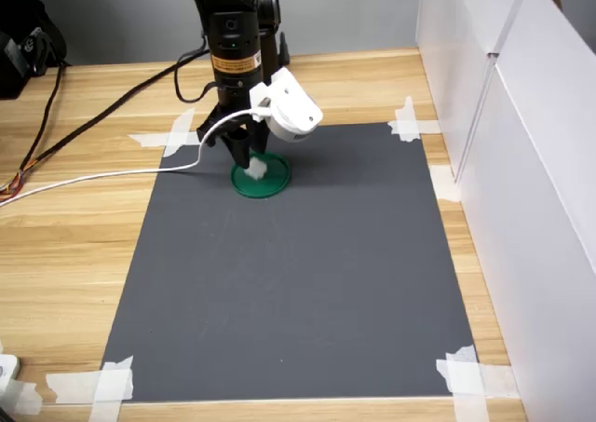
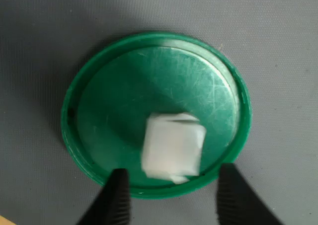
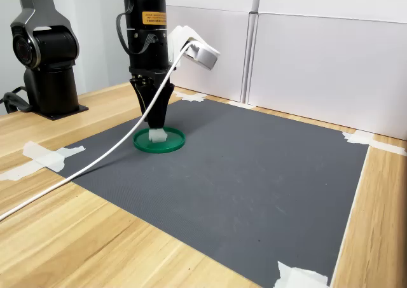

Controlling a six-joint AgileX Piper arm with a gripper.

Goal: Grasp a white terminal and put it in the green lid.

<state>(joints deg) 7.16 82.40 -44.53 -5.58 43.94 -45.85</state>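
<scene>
"Where is the tiny white plastic block (image 2: 172,145)?"

"It sits inside the flat round dark-green plastic lid (image 2: 99,71), near the rim. My black tool (image 2: 172,187) is spread apart, not touching it, so I think it's let go."
</scene>
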